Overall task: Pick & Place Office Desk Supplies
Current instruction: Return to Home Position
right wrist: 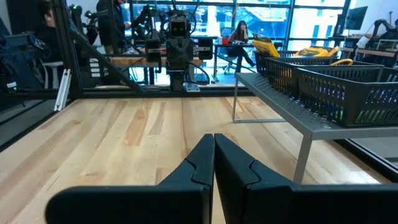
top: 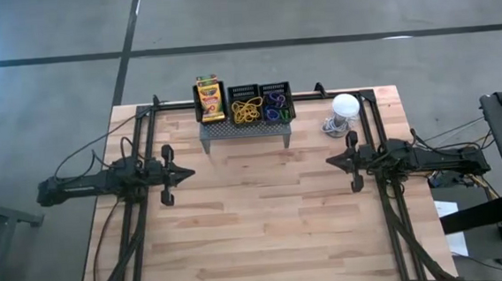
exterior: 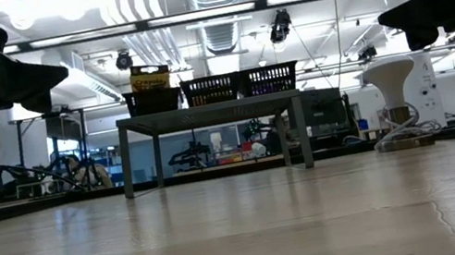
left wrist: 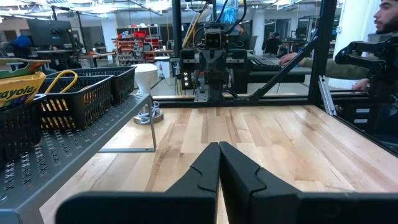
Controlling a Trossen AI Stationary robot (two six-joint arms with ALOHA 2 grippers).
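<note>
Butcher-block table (top: 265,219) of pale wooden strips, set on a grey concrete floor (top: 50,48) crossed by dark lines. Beyond it a workshop with strip lights and ceiling ducts is seen, where a person (right wrist: 240,37) is seated. At the table's far edge a grey perforated metal stand (top: 246,128) is placed, its long axis running side to side, and three black mesh bins are lined along it: left bin (exterior: 152,101), middle bin (exterior: 211,90), right bin (exterior: 269,80). Yellow-and-green crayon boxes (top: 209,99) are stood on end in the left bin, rising above its rim. Thin yellow loops (top: 247,111) are heaped in the middle bin, purple and blue loops (top: 275,108) in the right bin. A white lamp is set beside the stand. The left gripper (top: 188,171) and right gripper (top: 330,161) are held above the table, tips pointed at each other, jaws clenched on nothing.
</note>
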